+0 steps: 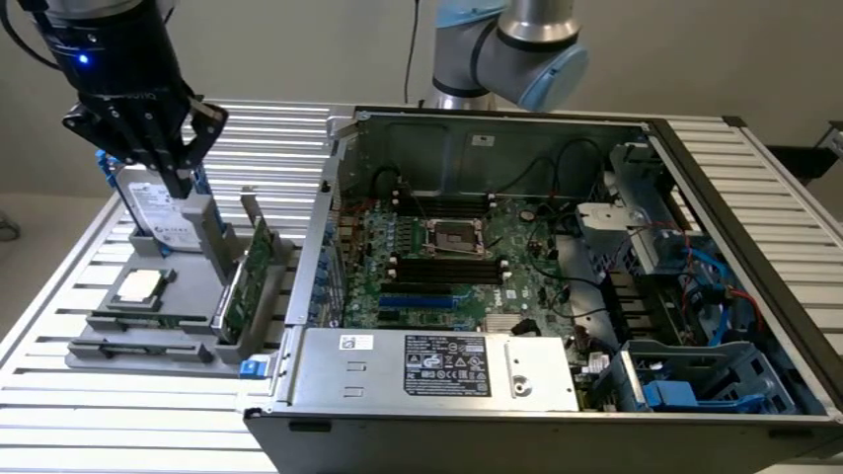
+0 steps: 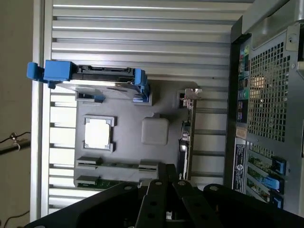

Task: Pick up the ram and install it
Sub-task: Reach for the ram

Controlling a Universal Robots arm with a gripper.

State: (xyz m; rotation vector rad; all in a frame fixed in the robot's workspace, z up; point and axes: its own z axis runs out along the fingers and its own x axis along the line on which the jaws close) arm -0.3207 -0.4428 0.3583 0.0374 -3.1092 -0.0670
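Zero parts held: my end effector (image 1: pixel 174 183) is pressed together above the HDD (image 1: pixel 158 212). Ram (image 1: pixel 152 320) sits slotted in fixture (image 1: pixel 185 296), well apart, prob. for top-down pickup.

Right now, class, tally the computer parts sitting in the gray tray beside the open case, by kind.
Hard drive: 1
Processor chip: 1
Expansion card: 1
Ram sticks: 2
Total: 5
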